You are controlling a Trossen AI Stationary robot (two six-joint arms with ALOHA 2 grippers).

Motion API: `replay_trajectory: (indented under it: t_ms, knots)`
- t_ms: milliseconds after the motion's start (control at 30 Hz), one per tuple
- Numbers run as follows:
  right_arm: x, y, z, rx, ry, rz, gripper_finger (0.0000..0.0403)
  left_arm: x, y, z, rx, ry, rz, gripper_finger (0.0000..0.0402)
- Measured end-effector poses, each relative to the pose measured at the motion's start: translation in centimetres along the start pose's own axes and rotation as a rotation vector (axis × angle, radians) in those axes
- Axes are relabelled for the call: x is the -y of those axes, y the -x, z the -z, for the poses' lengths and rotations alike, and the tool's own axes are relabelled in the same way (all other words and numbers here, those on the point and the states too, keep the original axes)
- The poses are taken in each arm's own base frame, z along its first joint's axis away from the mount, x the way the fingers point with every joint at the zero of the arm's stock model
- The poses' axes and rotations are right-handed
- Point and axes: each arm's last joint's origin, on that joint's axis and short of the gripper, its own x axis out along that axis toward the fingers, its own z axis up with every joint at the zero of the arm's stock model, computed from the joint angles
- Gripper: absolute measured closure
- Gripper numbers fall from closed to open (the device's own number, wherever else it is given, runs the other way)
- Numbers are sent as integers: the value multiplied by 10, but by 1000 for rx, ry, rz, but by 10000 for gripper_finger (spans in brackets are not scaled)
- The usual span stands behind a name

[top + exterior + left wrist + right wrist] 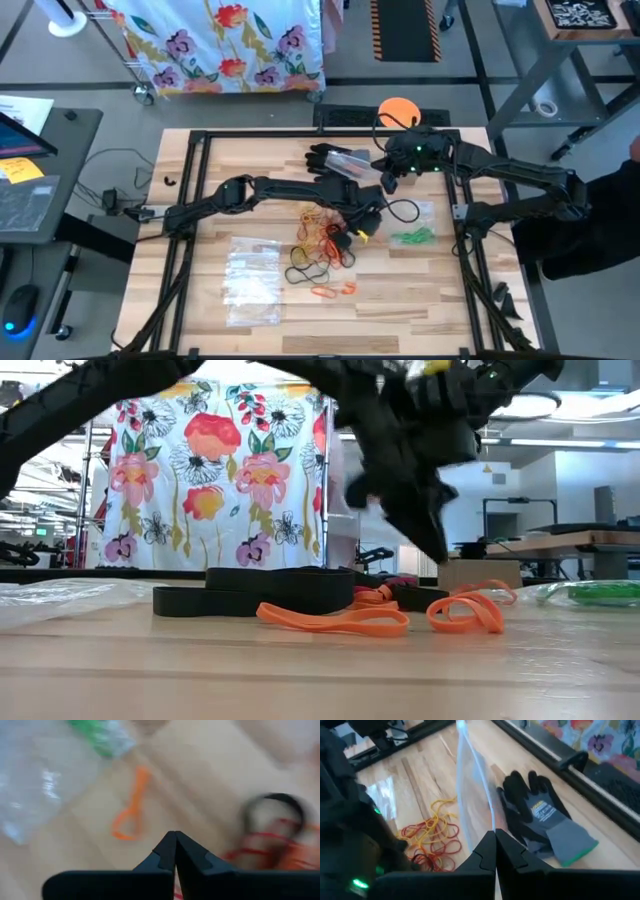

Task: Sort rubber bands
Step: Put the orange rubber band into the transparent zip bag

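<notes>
**Rubber bands heaped mid-tabletop, left arm over them**

The wooden tabletop (420,290) carries everything. The left arm reaches in from the left, its gripper (362,228) low over the heap with jaws pressed together; the left wrist view shows nothing clearly pinched between the tips. The right gripper (495,836) sits near the far edge, jaws pinching the edge of a clear plastic bag (472,795) that hangs beside a black and grey glove (547,822).

3 more clear bags (252,282) lie flat near the front left, and another bag (412,228) with green bands (412,237) lies to the right of the heap.

The rubber bands (322,240) are thin loops in red, yellow, orange and black, tangled in the middle of the tabletop. A few orange ones (333,290) lie apart toward the front, flat and stretched long in the low view.

The left wrist view is blurred, so single loops there are hard to separate. In the low view the arms are cut off at the top.
</notes>
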Motion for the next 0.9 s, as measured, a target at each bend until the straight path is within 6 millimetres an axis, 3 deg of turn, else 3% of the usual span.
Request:
replay_trajectory:
  t_ms: [133,300,700,900]
  knots:
    - [0,1,1,-7,16,2,403,8,0,-1,-1,-16,76,401]
    - [0,2,-1,9,33,-1,403,5,-7,-5,18,-143,-18,386]
    - [1,9,-5,14,62,4,403,-11,-21,-9,46,-302,-232,252]
    - [-2,24,-16,1,85,5,403,-16,-32,10,90,-342,-176,222]
